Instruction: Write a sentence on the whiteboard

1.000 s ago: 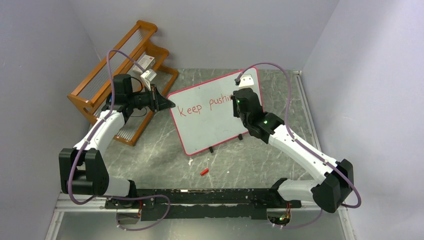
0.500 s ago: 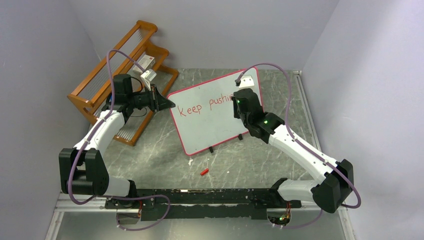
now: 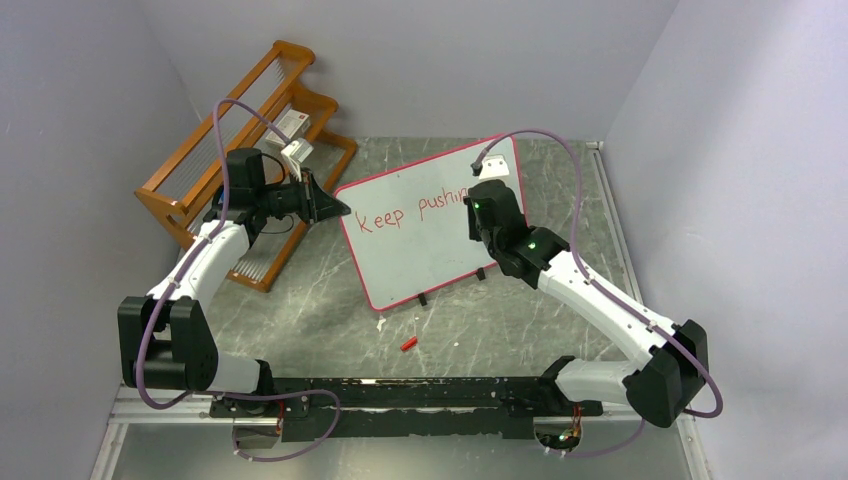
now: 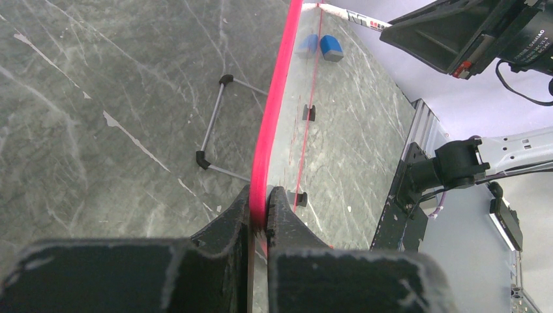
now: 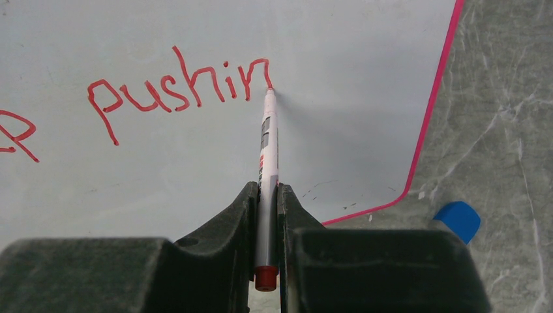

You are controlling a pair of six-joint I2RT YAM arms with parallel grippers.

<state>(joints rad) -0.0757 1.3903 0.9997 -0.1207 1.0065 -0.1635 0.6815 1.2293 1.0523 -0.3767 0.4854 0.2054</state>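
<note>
The whiteboard (image 3: pixel 420 255) stands tilted on the table, white with a red-pink frame. My left gripper (image 3: pixel 335 208) is shut on its left edge; in the left wrist view the jaws (image 4: pixel 259 203) pinch the red frame (image 4: pixel 277 98). The sentence (image 3: pixel 410 212) reads "Keep pushin" in red. My right gripper (image 5: pixel 266 195) is shut on a white marker (image 5: pixel 267 150) with a red end. The marker's tip touches the board (image 5: pixel 352 59) at the foot of the last "n" of the lettering (image 5: pixel 176 88).
A wooden rack (image 3: pixel 240 160) holding small boxes stands at the back left, behind my left arm. A small red cap (image 3: pixel 408 343) lies on the table in front of the board. A blue piece (image 5: pixel 460 219) sits just off the board's right corner.
My right wrist has edged slightly to the right along the board with the marker. The left arm and the board have not moved.
</note>
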